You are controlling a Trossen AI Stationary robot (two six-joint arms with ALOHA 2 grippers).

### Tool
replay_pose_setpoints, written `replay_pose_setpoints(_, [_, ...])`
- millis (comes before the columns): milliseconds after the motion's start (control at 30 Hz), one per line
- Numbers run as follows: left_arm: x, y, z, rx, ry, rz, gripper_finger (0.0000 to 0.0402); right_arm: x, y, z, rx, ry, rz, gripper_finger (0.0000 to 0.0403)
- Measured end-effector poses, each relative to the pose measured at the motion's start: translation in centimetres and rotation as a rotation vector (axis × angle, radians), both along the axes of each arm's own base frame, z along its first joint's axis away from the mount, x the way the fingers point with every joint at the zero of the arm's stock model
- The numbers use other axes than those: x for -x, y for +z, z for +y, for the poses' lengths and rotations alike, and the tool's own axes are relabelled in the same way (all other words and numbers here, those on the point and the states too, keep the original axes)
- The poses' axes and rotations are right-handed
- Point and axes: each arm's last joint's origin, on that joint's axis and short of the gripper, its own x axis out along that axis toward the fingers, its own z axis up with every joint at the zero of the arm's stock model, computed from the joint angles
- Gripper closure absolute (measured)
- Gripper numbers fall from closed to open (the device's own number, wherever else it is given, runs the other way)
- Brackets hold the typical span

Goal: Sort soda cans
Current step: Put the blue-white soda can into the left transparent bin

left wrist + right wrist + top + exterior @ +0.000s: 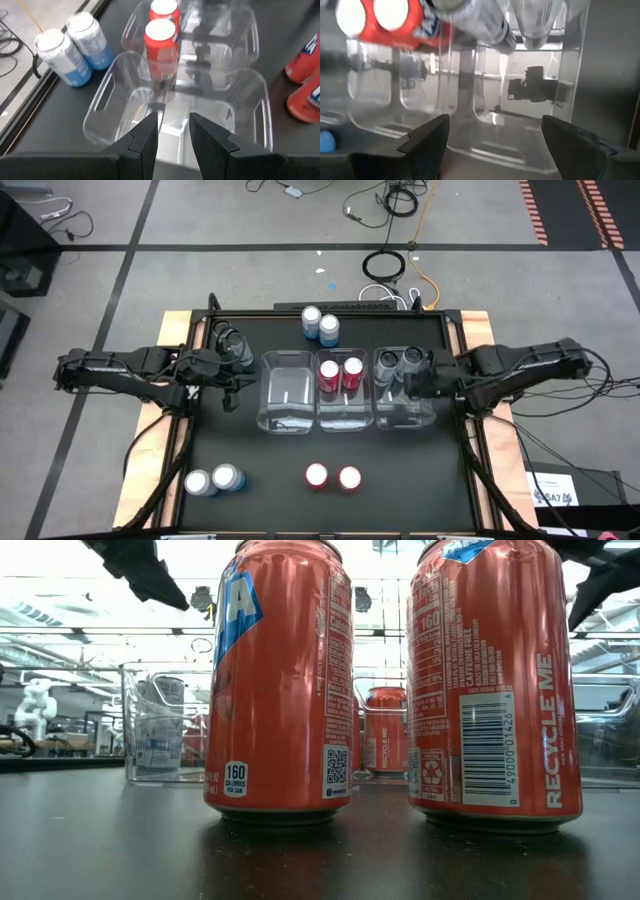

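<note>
In the high view we see three clear bins side by side at the middle of the black table (250,465). The left bin (286,391) holds no can that we can make out. The middle bin (343,408) carries two red cans (340,374) at its upper end, standing upright side by side with silvery tops. The right bin (404,408) has two dark cans (399,361) at its upper end, also upright.

Above the bins, near the table's upper edge, two light blue cans (320,324) stand touching or nearly so. At the lower left of the frame another blue pair (212,480) stands close together. At lower centre a second red pair (332,477) stands side by side; in the low view these fill the frame, red-orange with white print, a blue logo patch and a barcode. Two further dark cans (234,347) sit beside the left arm, left of the left bin.

The left gripper (228,391) is just left of the left bin, its fingers (149,140) drawn close together with nothing between them. The right gripper (418,381) is over the right bin's right side, its fingers (427,140) spread wide and holding nothing.
</note>
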Motion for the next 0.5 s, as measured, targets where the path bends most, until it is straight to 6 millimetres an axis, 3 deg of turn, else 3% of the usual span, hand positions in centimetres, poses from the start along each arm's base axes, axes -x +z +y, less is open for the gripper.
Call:
replay_pose_setpoints(233, [-0.4,0.5,0.0,0.006,0.003,-0.066,0.0278,-0.1,-0.9,3.7,-0.021,0.089,0.044,0.0092])
replay_pose_setpoints(367, [-0.4,0.5,-0.1,0.138,0.064,-0.096,0.0278,0.0,-1.6,6.0,-0.015,0.147,0.08,0.0092])
replay_pose_setpoints(500, [-0.7,1.0,-0.1,0.149,0.069,-0.153,0.0278,-0.3,-2.8,8.0,0.01,0.147,0.123,0.0092])
